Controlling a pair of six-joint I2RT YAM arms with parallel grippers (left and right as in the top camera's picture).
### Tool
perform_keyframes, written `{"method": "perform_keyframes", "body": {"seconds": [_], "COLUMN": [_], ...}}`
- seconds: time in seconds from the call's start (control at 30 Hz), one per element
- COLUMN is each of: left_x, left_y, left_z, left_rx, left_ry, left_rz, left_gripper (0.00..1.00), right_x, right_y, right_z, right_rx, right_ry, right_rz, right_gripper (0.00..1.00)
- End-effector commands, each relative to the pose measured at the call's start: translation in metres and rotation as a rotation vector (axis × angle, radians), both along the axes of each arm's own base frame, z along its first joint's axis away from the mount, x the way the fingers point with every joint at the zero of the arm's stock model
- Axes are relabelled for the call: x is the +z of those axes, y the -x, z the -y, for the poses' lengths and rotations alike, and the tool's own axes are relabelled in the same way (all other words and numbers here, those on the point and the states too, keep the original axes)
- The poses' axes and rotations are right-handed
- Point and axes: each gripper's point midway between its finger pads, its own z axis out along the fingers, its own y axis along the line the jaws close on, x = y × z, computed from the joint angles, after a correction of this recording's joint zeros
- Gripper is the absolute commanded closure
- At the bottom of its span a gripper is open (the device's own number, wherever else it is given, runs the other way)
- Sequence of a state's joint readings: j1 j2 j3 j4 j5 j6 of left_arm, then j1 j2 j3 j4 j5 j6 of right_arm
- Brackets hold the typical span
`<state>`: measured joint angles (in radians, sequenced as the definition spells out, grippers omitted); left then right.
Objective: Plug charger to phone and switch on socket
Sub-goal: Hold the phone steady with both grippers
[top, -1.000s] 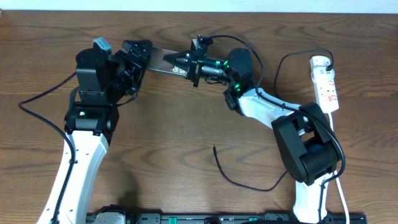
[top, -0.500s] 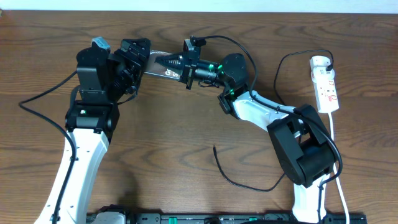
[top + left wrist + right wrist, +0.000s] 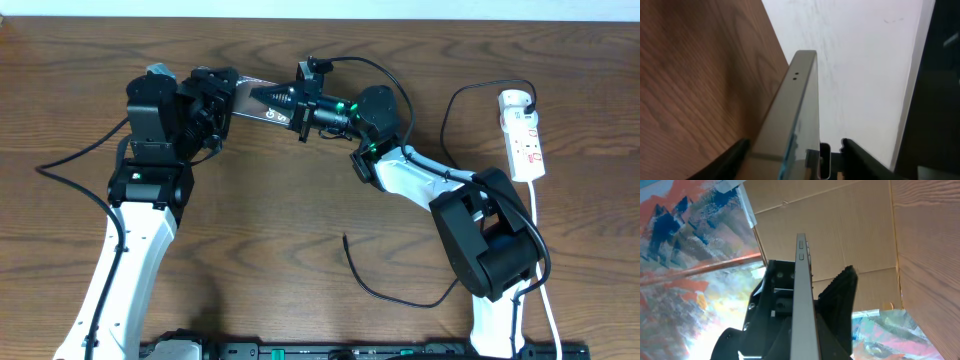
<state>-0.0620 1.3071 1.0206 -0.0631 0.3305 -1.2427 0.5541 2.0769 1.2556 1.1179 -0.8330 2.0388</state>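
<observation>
"Black on black at the far side. Who holds what?" (R.)

"Biggest first. The right gripper (image 3: 262,98) is clamped on the phone (image 3: 268,114) and carries it above the wood, far side, about the middle. The left gripper (image 3: 230,95) sits at the phone's other end with its jaws either side of it. Its wrist view shows a gap by one finger, so I read it as not clamped." (M.)

"Socket?" (R.)

"The socket (image 3: 524,135) lies flat near the right edge, well apart from both grippers, with a black cable plugged into it. The switch is too small to read. I judge that step not done." (M.)

"And the charger?" (R.)

"The charger (image 3: 349,255) trails loose on the wood toward the near side. Its plug (image 3: 345,238) lies free, well apart from the phone, so nothing is plugged in at the phone. Left to do: fetch the plug, seat it in the phone, press the switch. Early stage, by my reckoning. The phone is being readied, nothing more." (M.)

"Surface, room?" (R.)

"The table (image 3: 300,200) is brown with strong grain and a dull sheen. A strip of pale wall (image 3: 400,8) runs beyond its far edge. The right wrist view, looking past the phone's thin edge, catches pale wood-look panels and a painted picture (image 3: 680,240) in blue and orange." (M.)
</observation>
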Motion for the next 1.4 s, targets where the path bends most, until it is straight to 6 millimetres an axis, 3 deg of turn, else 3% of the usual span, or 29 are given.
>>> {"method": "perform_keyframes", "body": {"seconds": [0.0,0.47,0.8,0.93,1.37], "left_x": [0.0086,0.0085,0.0083,0.0082,0.0069], "left_y": [-0.0055,-0.0054,-0.0055,-0.0055,-0.0061], "left_z": [-0.0037,-0.0037,-0.0037,-0.0037,-0.0042], "left_rx": [0.029,0.029,0.027,0.026,0.028], "left_ry": [0.008,0.009,0.005,0.001,0.000], "left_rz": [0.016,0.015,0.016,0.017,0.014], "left_gripper": [0.54,0.77,0.77,0.92,0.93], "right_x": [0.0133,0.0137,0.0138,0.0139,0.0139], "right_y": [0.0051,0.0031,0.0005,0.0006,0.0047], "right_z": [-0.0033,-0.0029,-0.0028,-0.0028,-0.0069], "right_rx": [0.015,0.003,-0.012,-0.012,-0.001], "right_ry": [-0.022,-0.025,-0.028,-0.028,-0.028], "right_rz": [0.024,0.022,0.016,0.016,0.016], "right_gripper": [0.99,0.99,0.99,0.98,0.99]}}
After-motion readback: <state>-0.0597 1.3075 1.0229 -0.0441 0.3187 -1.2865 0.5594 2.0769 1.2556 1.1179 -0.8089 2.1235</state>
